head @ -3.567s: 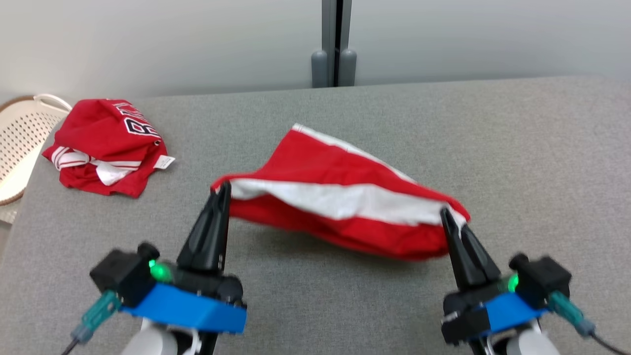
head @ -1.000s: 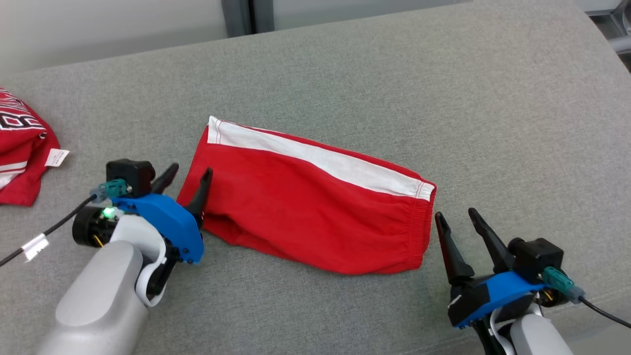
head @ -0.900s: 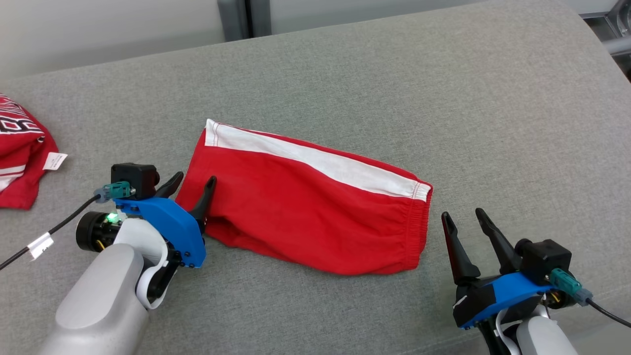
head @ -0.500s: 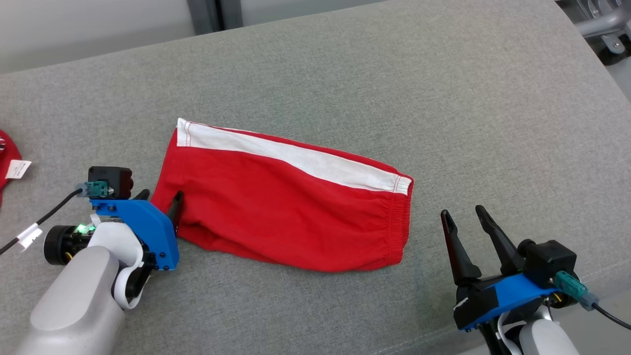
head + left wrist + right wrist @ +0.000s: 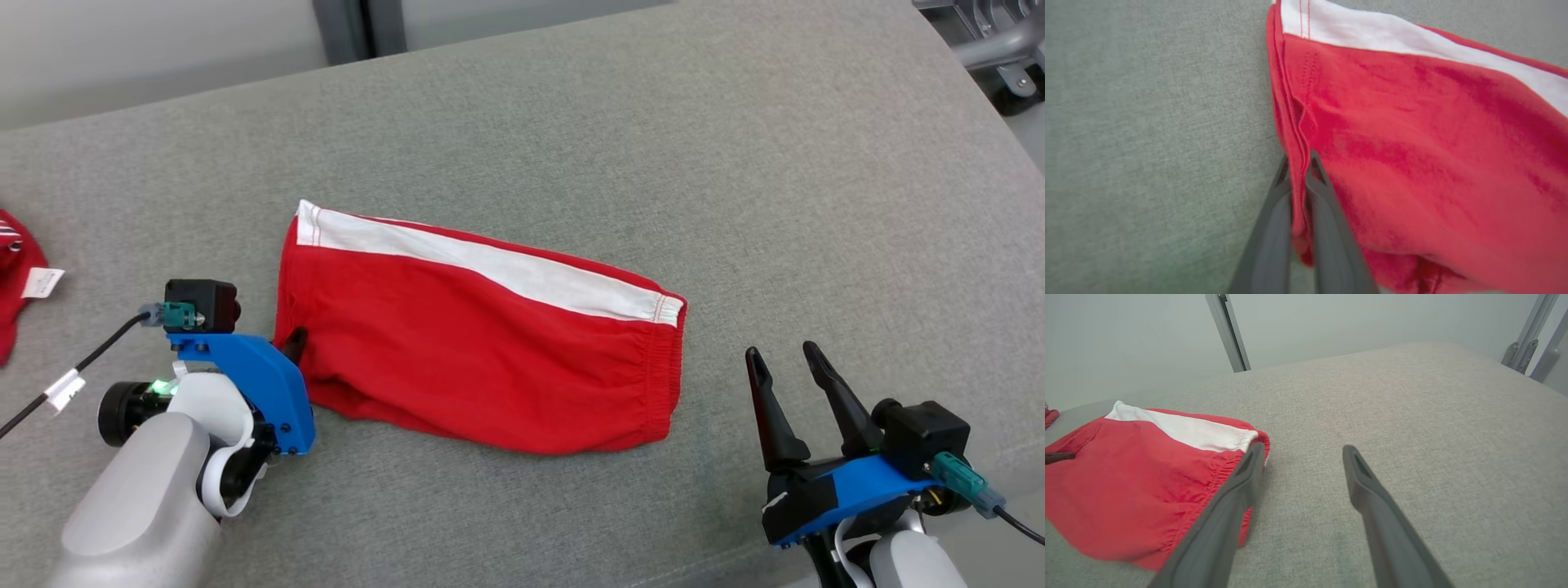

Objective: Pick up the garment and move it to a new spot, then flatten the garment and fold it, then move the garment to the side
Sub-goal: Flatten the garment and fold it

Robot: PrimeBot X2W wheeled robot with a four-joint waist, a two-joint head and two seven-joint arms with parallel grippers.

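The garment (image 5: 482, 335) is a pair of red shorts with a white side stripe, lying folded flat on the grey table (image 5: 735, 163). My left gripper (image 5: 291, 343) is shut on the garment's left hem edge; in the left wrist view both dark fingers (image 5: 1327, 228) pinch the layered red hem (image 5: 1294, 134) between them. My right gripper (image 5: 788, 361) stands open above the table, a little right of the garment's elastic waistband (image 5: 676, 359), touching nothing. The right wrist view has the garment (image 5: 1139, 477) to the left of the spread fingers (image 5: 1237, 486).
Another red garment with a white tag (image 5: 24, 286) lies at the table's far left edge. A grey post (image 5: 351, 28) rises behind the table. A metal frame with a caster (image 5: 996, 49) stands at the upper right. The table's right edge slopes away near my right arm.
My left gripper has shut on the garment's left hem, which was between its open fingers half a second ago. The right gripper has stayed open beside the waistband. The camera has shifted slightly.
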